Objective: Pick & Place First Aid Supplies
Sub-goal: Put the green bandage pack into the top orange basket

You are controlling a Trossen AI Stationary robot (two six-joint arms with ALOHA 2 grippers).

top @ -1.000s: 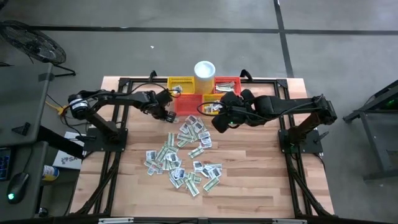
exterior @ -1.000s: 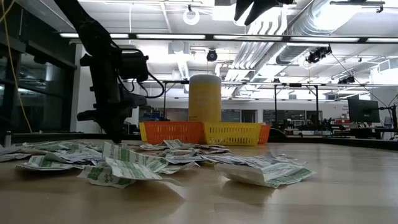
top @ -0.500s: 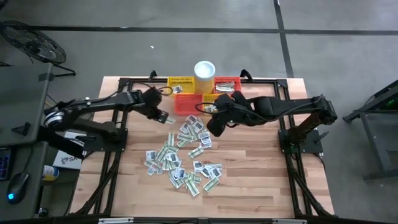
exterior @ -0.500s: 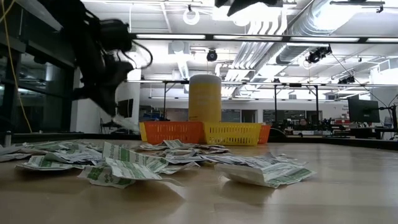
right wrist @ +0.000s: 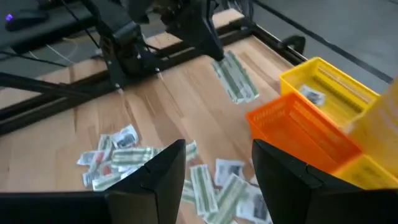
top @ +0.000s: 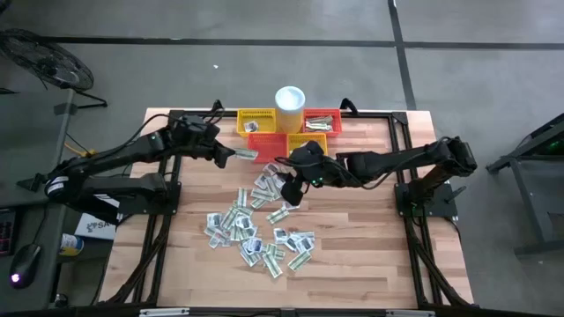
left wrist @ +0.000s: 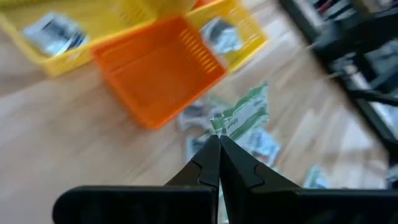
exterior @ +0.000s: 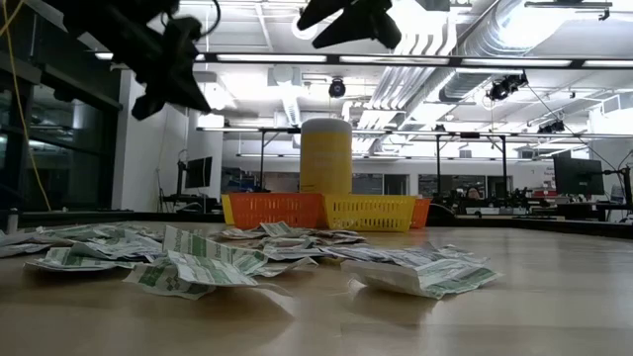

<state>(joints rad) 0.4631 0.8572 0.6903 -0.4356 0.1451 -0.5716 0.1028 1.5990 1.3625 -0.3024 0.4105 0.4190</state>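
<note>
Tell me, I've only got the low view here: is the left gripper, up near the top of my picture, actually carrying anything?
Observer: Yes. In the left wrist view the left gripper is shut on the end of one green-and-white packet.
Operator: Where is it relative to the baskets?
Observer: From above, it sits just beside the orange basket, on the left arm's side, not over it.
Operator: Anything in that basket?
Observer: The left wrist view shows its inside empty.
Operator: And the right gripper?
Observer: The right gripper is open with nothing between its fingers, above the pile of packets at the end nearest the baskets.
</note>
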